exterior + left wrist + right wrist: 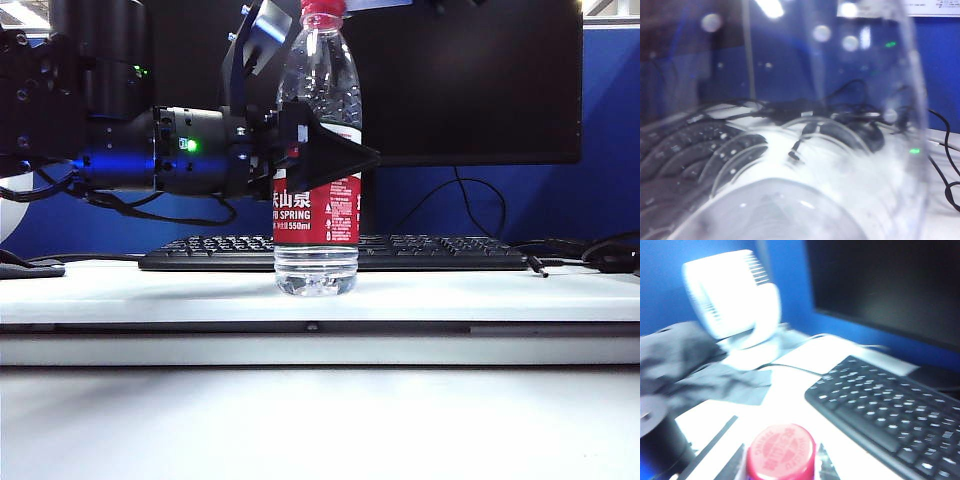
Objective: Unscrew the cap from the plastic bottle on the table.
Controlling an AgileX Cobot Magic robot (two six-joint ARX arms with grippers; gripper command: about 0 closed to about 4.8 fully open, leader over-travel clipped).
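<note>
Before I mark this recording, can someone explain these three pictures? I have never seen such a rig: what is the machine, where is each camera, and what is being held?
This is a two-armed robot with a gripper on each arm. The exterior view faces the white table. There a clear plastic bottle stands upright with its red cap still on, in front of a black keyboard and a dark monitor. The left gripper comes in from the left and clasps the bottle at the top of its label. The left wrist view looks straight through the clear bottle wall. The right wrist view looks down on the cap from above and is blurred; the right gripper's fingers show at the bottom, on either side of the cap.
</note>
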